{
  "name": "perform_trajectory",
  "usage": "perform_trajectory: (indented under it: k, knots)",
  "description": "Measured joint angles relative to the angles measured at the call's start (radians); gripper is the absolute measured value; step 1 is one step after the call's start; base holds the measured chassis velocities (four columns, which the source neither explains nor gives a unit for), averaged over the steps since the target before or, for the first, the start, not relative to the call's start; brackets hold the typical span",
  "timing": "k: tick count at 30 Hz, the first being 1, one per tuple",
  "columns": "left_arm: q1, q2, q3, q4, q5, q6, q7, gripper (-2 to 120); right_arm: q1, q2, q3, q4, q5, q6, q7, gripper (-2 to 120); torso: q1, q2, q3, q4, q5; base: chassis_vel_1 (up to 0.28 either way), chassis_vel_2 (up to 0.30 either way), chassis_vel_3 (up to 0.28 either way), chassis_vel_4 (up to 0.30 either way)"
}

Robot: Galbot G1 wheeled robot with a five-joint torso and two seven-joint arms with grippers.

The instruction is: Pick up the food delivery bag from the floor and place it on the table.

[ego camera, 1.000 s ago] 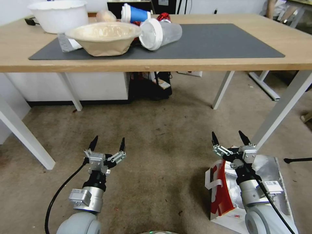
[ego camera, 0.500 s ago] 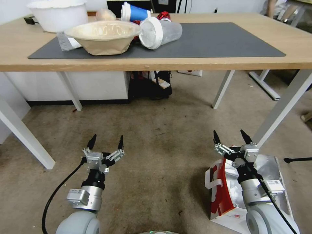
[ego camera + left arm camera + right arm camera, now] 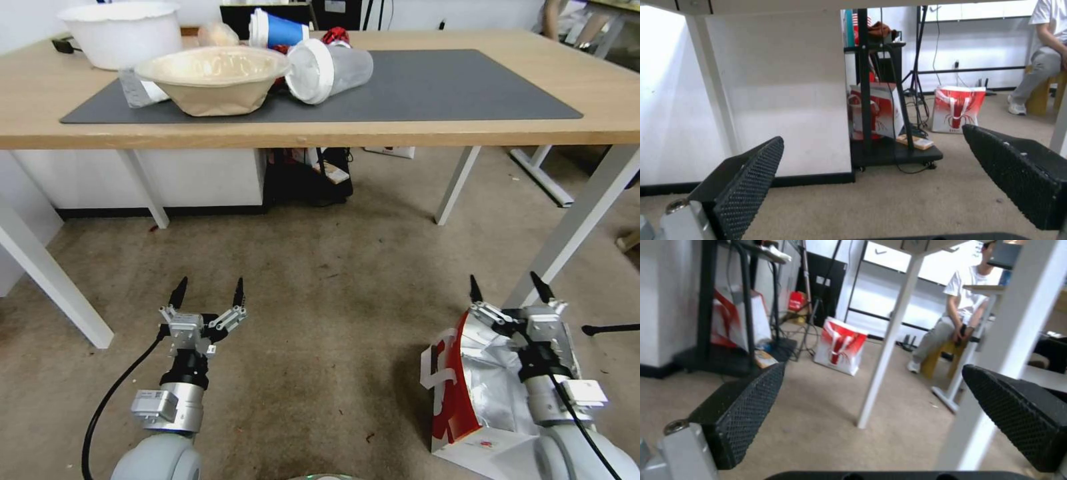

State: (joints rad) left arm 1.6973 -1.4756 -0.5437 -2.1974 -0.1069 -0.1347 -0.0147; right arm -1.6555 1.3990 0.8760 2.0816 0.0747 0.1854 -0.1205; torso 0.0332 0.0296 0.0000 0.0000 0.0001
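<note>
Both arms reach forward and low in the head view, wrists roughly level, fingertips pointing ahead. Left gripper (image 3: 207, 292) on the left, fingers spread wide, holding nothing. Right gripper (image 3: 508, 289) on the right, also spread wide and empty. Wrist views show textured black pads (image 3: 749, 181) well apart.

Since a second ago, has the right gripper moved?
Yes. The right gripper, jaws open, has shifted rightward and nearer the robot across the food delivery bag.

We see a paper food delivery bag (image 3: 460, 400) with crinkled shiny foil lining. It sits on rough matt carpet floor (image 3: 320, 320); the table (image 3: 200, 137) is smooth light wood.
</note>
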Motion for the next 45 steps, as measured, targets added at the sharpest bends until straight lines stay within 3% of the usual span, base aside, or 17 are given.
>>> perform_trajectory:
  k: [17, 35, 45]
  knots:
    - [-0.012, 0.006, 0.017, 0.057, 0.005, 0.007, 0.002, 100, 0.029, -0.019, 0.136, -0.167, 0.03, 0.018, -0.057, 100, 0.0, 0.002, 0.0, 0.0, 0.0, 0.0, 0.0, 0.0, 0.0]
    - [0.008, -0.008, 0.023, 0.059, 0.025, -0.014, -0.002, 100, 0.092, -0.051, 0.194, -0.373, 0.056, -0.001, -0.071, 100, 0.0, 0.003, 0.0, 0.0001, 0.0, 0.0, 0.0, 0.0, 0.0]
    - [0.015, -0.012, 0.032, 0.056, 0.047, -0.013, -0.008, 100, 0.122, -0.094, 0.202, -0.45, 0.165, -0.053, -0.075, 100, 0.001, 0.003, 0.0, 0.0001, 0.0, 0.0, 0.0, 0.0, 0.0]
